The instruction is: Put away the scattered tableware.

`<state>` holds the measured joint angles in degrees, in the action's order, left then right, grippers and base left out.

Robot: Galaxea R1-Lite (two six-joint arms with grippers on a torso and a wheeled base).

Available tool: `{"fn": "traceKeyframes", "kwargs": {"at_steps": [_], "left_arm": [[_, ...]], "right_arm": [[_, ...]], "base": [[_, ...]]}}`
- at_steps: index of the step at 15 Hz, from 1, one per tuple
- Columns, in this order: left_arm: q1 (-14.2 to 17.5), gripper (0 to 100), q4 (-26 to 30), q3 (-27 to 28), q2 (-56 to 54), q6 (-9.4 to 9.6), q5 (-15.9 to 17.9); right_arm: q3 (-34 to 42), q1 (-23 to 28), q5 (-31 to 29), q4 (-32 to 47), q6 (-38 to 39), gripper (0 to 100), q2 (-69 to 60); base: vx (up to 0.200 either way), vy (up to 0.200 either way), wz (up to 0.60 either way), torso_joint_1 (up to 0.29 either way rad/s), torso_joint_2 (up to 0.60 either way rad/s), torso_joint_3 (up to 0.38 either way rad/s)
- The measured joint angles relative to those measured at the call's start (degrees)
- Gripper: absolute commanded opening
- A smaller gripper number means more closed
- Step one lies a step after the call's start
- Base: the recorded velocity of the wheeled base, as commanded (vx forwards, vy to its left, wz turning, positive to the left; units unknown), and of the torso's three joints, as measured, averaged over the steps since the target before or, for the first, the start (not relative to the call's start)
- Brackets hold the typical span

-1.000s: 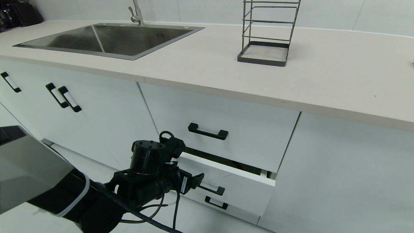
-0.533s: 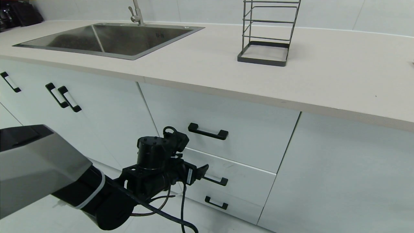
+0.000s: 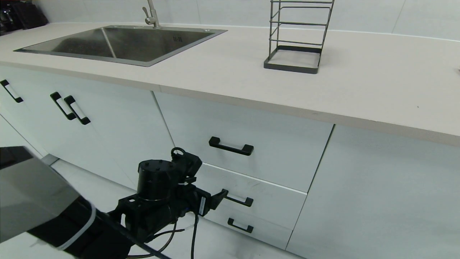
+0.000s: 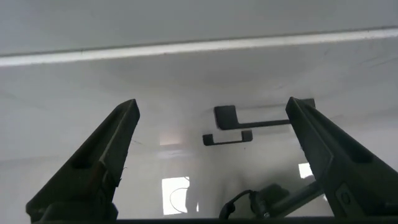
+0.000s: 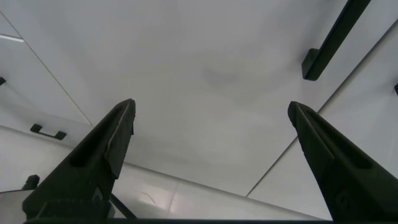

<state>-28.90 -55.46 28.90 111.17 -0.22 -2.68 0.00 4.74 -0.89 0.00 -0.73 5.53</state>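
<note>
Since one second ago the middle drawer point(image 3: 262, 192) has gone from a little open to fully shut. The left gripper point(image 3: 221, 196), which half a second ago was pressed forward at the drawer's front, has come back a little.

Now the left gripper has its fingers point(image 4: 109, 155) spread wide, and they hold nothing. It points at the drawer handle point(image 3: 238, 200), a black bar on the front of the middle drawer. In the left wrist view this bar shows between the two fingers, further ahead of their tips, and the fingers are not closed on it. In the head view the tip of the gripper is just beside the left end of the bar. Whether it touches, I cannot tell.

The middle drawer is flush with the fronts around it, so its inside is hidden. Above it is the top drawer point(image 3: 273, 144) with its own black bar, and below it a low drawer point(image 3: 251, 233), both shut.

The right gripper point(image 5: 211, 106) is also wide open and holds nothing. It faces a white cabinet front point(image 5: 205, 74), with a black bar handle point(image 5: 329, 46) to one side.

Above the drawers runs the beige countertop point(image 3: 359, 93). On it stands a dark wire rack point(image 3: 298, 36), upright. To the left is the steel sink point(image 3: 118, 41) with its faucet point(image 3: 152, 14) behind it.
</note>
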Motion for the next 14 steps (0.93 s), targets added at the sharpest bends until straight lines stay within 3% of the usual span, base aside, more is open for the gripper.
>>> {"fn": "traceKeyframes", "kwargs": {"at_steps": [4,9,11,14], "left_arm": [[-0.72,100,0.04,-8.75,-13.87,0.17,0.0],[0.4,100,3.23,-19.26,-40.85,0.22,-0.02],[2.23,100,8.68,-21.86,-53.96,0.24,-0.02],[6.23,100,22.94,-23.59,-73.8,0.29,0.0]], "right_arm": [[0.0,0.0,0.0,0.0,0.0,100,0.0],[0.0,0.0,0.0,0.0,0.0,100,0.0],[0.0,0.0,0.0,0.0,0.0,100,0.0],[0.0,0.0,0.0,0.0,0.0,100,0.0]], "base": [[0.0,0.0,0.0,0.0,0.0,0.0],[0.0,0.0,0.0,0.0,0.0,0.0],[0.0,0.0,0.0,0.0,0.0,0.0],[0.0,0.0,0.0,0.0,0.0,0.0]]}}
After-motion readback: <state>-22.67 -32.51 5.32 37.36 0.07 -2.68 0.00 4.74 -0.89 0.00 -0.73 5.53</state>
